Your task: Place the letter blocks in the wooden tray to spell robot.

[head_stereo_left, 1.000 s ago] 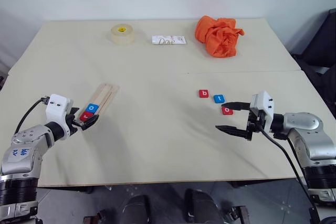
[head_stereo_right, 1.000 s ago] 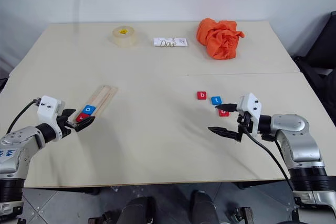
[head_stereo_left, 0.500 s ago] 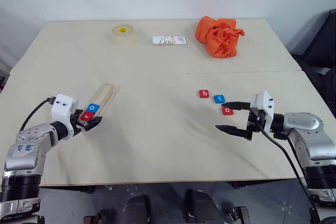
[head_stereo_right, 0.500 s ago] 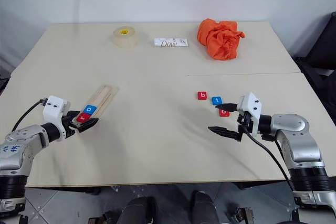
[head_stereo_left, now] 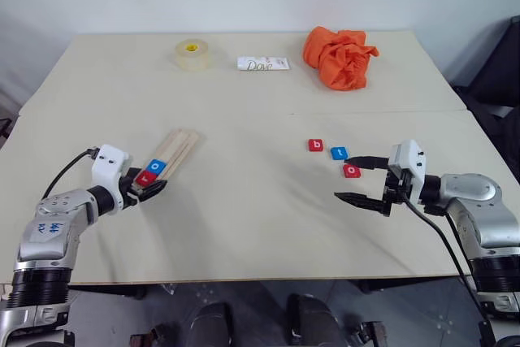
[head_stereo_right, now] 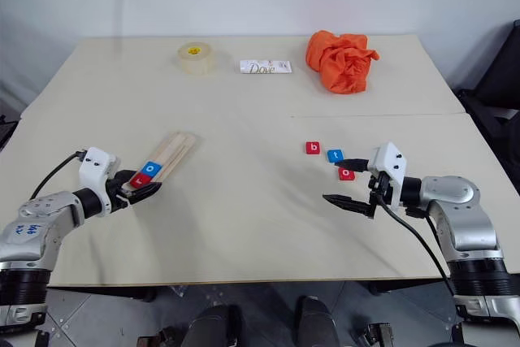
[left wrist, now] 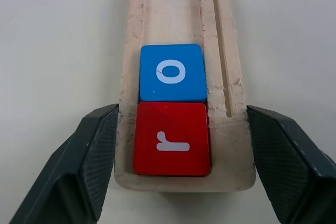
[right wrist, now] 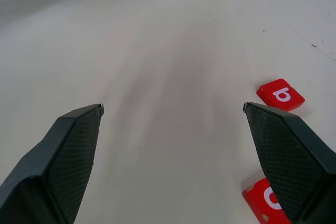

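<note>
Since the earlier frames the wooden tray (head_stereo_left: 167,160) had shifted to the right across the table (head_stereo_left: 244,103), carried along by the left gripper (head_stereo_left: 146,188), which had moved with it. That gripper was clamped on the tray's near end, one black finger against each long side, as the left wrist view showed. Inside the groove at that end sat the red r block (left wrist: 172,139), with the blue o block (left wrist: 171,72) touching it just beyond; the rest of the tray lay bare.

The right gripper (head_stereo_left: 362,180) had kept its place over the right part of the table, its fingers spread wide and holding nothing. Just beside its far finger lay the red o block (head_stereo_left: 351,171), with the blue t block (head_stereo_left: 339,153) and the red b block (head_stereo_left: 315,145) a little farther off to the left, all loose on the tabletop and well apart from the tray.

Along the far edge stood a roll of tape (head_stereo_left: 191,54), a white Dove bar (head_stereo_left: 262,63) and a crumpled orange cloth (head_stereo_left: 339,56).
</note>
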You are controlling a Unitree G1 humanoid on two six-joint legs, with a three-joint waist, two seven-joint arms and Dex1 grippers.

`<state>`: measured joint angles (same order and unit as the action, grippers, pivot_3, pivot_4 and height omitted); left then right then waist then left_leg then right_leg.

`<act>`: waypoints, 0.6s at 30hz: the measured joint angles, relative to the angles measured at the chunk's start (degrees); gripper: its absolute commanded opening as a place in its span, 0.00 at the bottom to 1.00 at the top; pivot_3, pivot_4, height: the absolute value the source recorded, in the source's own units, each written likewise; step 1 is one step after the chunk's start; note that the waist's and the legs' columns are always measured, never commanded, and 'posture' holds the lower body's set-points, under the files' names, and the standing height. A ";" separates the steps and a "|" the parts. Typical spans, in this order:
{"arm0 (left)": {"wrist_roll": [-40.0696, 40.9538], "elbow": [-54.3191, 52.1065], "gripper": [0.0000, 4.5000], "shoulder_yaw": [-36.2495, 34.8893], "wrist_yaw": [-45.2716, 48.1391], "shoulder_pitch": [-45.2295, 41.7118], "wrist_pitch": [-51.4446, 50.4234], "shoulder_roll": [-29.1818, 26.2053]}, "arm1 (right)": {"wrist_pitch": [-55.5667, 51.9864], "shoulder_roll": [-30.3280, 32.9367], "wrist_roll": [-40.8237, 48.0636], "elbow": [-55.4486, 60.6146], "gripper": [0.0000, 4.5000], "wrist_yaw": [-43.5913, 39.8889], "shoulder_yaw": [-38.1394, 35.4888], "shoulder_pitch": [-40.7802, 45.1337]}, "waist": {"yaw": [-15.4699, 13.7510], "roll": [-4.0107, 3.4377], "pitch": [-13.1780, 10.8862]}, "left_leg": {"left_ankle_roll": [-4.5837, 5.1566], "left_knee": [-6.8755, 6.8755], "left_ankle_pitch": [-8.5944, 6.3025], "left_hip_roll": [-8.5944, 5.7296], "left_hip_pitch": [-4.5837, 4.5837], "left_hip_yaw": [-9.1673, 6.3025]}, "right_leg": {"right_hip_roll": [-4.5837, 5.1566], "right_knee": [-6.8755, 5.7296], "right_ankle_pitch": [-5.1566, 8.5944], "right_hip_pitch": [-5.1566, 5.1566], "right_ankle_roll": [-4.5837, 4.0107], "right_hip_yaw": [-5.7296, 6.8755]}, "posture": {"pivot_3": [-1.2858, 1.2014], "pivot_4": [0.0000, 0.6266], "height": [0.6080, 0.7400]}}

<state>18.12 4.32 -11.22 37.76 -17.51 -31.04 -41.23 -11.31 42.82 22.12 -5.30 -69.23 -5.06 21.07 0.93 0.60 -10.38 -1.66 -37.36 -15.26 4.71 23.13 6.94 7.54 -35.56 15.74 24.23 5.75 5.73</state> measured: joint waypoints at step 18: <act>-6.09 -5.66 0.75 22.95 25.12 -10.89 14.97 -0.14 | 2.71 5.12 0.29 1.09 1.00 -6.08 -2.15 -8.05 | -0.92 0.04 -0.02 | -0.07 -0.05 0.03 0.00 0.06 0.17 | -0.07 -0.03 0.00 0.16 0.01 -0.14 | 0.52 0.24 1.00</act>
<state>12.03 -1.34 11.73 62.88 -28.40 -16.08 -41.37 -8.60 47.94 22.41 -4.21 -75.31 -7.21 13.01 0.01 0.64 -10.39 -1.73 -37.41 -15.23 4.71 23.19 7.11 7.46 -35.59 15.75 24.39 5.76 5.59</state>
